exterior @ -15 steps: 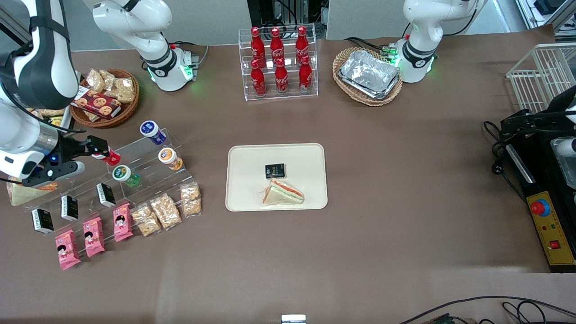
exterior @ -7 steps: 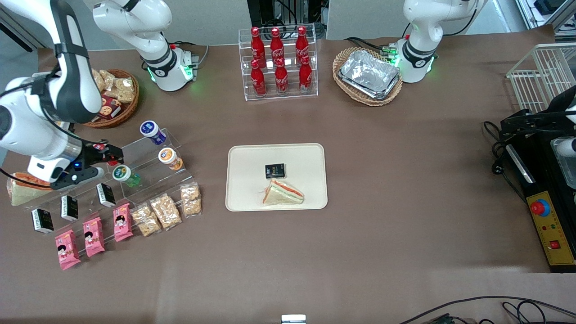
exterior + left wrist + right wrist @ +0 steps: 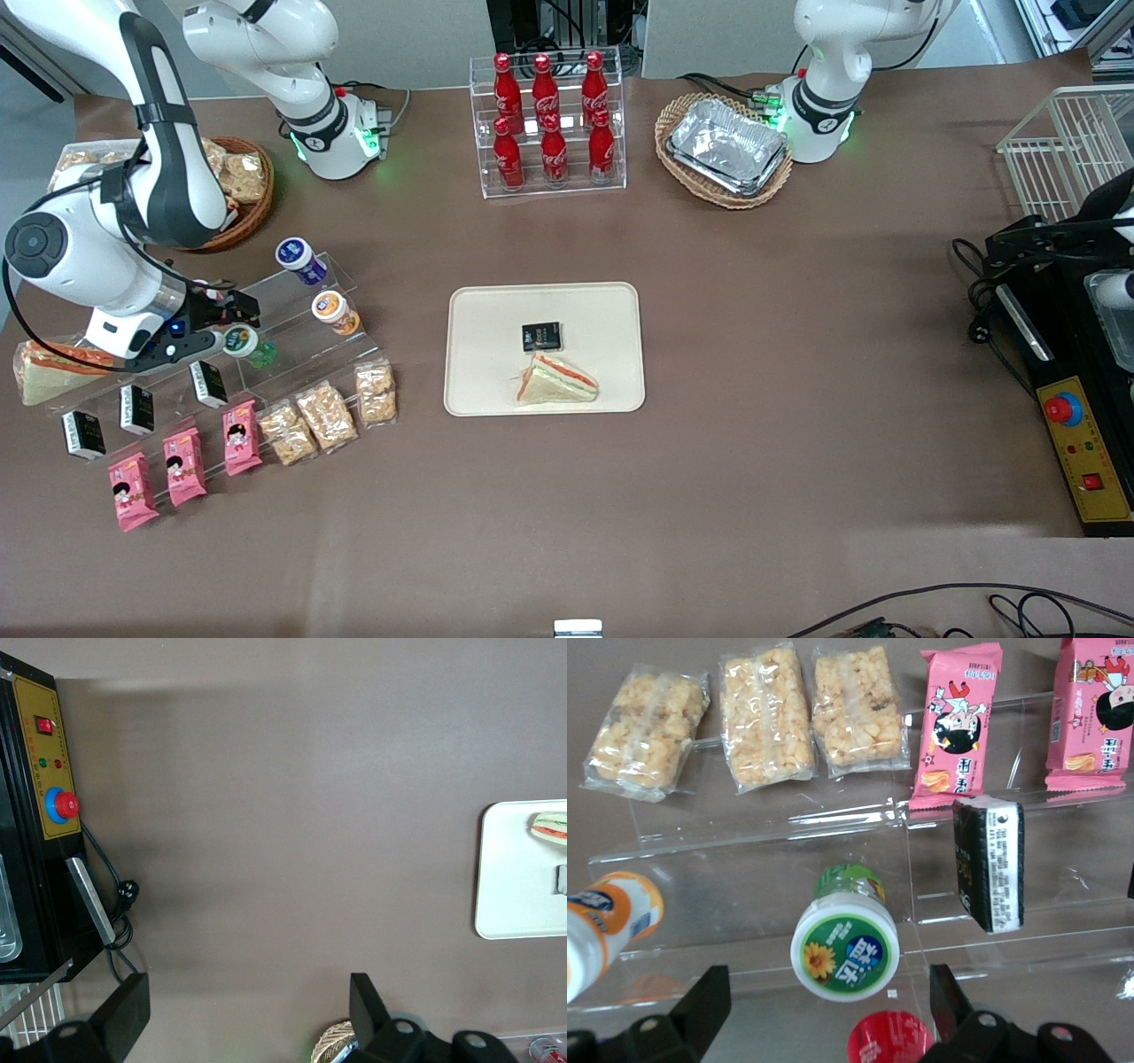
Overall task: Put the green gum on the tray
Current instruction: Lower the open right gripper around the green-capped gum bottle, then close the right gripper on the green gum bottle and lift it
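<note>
The green gum [image 3: 243, 342] lies on its side on a step of a clear acrylic shelf, with its white cap and green flower label facing my gripper. In the right wrist view its cap [image 3: 845, 948] sits between my two spread fingertips, and neither touches it. My right gripper [image 3: 230, 322] is open and empty, right at the cap, toward the working arm's end of the table. It also shows in the right wrist view [image 3: 824, 1001]. The beige tray [image 3: 496, 319] lies at mid table and holds a sandwich [image 3: 556, 381] and a small black box [image 3: 541, 336].
An orange gum bottle [image 3: 332, 310] lies on the same step as the green gum and a blue one [image 3: 298, 257] on a higher step. A red cap [image 3: 890, 1038] sits close under my gripper. Black boxes [image 3: 990, 861], pink packets [image 3: 184, 465] and rice crackers [image 3: 326, 415] fill the lower steps. A cola rack [image 3: 549, 124] and a foil-tray basket [image 3: 725, 149] stand farther from the camera.
My gripper has moved toward the tray and nearer the front camera, from beside the red bottle to the green gum's cap. It now covers the red bottle in the front view.
</note>
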Tool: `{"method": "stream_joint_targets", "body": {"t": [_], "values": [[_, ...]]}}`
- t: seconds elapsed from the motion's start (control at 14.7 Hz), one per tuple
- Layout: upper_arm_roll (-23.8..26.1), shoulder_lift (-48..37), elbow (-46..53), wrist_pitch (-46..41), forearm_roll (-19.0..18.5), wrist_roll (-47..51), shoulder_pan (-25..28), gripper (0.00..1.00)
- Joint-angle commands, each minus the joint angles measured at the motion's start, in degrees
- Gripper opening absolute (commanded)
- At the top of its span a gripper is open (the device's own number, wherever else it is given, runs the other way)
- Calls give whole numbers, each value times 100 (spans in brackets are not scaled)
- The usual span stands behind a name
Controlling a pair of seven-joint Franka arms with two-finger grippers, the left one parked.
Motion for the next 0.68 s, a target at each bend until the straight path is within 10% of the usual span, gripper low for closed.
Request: {"method": "stream_joint_targets", "body": {"t": [0.0,0.61], "values": [[-4,144,-171,510,83,-110,1,99],[-4,267,-198,625,83,-163,-16,90]]}}
